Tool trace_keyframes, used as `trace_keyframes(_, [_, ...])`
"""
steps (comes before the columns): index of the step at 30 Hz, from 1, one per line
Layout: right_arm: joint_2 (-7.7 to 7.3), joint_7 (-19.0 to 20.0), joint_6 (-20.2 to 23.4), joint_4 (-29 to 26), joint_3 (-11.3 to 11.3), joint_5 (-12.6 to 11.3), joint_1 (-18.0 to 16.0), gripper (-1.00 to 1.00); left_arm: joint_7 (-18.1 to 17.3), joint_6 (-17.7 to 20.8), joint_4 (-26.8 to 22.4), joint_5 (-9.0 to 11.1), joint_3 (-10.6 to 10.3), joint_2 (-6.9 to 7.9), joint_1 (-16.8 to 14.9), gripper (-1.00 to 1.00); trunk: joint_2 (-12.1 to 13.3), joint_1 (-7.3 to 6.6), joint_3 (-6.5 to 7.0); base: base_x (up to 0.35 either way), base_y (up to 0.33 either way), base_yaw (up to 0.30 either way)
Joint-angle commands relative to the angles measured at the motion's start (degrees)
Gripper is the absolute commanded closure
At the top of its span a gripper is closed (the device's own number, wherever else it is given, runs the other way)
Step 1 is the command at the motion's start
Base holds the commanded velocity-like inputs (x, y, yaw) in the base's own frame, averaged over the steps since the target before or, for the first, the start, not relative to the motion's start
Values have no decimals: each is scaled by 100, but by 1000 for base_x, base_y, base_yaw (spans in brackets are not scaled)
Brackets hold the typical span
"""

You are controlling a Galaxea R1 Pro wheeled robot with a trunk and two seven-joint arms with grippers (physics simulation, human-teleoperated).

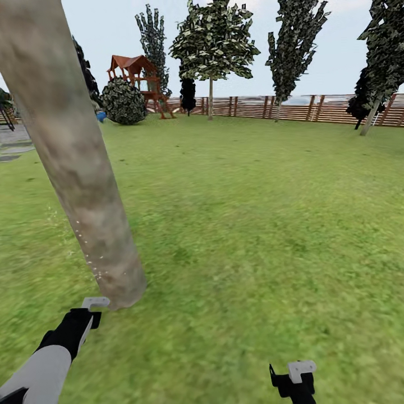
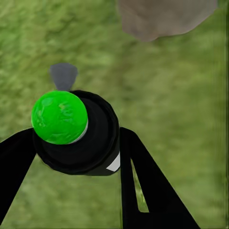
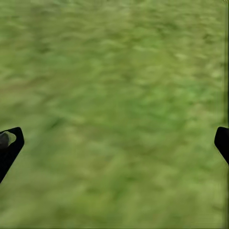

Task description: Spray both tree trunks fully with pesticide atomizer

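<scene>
Head view: You face a thick mottled grey-tan tree trunk (image 1: 73,163) that leans across the left side and meets the green lawn (image 1: 252,224) just ahead of your left hand (image 1: 94,306). Fine pale specks hang along the trunk's lower left edge. Your left arm, white with a black wrist, reaches toward the trunk's base; your right hand (image 1: 296,377) sits low at the right, over bare grass. Far off stand a brown slatted wooden fence (image 1: 292,108), a red playset (image 1: 137,81) and a second pale-trunked leafy tree (image 1: 211,50).

Left wrist view: Your left hand (image 2: 78,143) is closed around the pesticide atomizer, a black round-bodied bottle with a bright green cap (image 2: 59,117); a black finger (image 2: 148,186) presses on its side. A grey nozzle tip (image 2: 63,75) juts beyond the cap. The trunk's base (image 2: 164,16) lies near, ahead of it, on the grass.

Right wrist view: Your right hand (image 3: 114,143) is spread wide and holds nothing; one black fingertip (image 3: 9,145) shows at each edge, with blurred lawn between.
</scene>
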Motion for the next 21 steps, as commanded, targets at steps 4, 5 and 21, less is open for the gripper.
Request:
trace_keyframes(4, [0, 0, -1, 0, 0, 0, 0, -100, 8, 0, 0, -3, -1, 1, 0, 100, 0, 0, 0, 238, -187, 0])
trace_keyframes(5, [0, 0, -1, 0, 0, 0, -1, -100, 10, 0, 0, -3, -1, 4, 0, 100, 0, 0, 0, 238, -187, 0])
trace_keyframes(21, [9, -3, 0, -1, 0, 0, 0, -100, 37, 1, -9, -3, -1, 8, 0, 100, 0, 0, 0, 109, -247, 171])
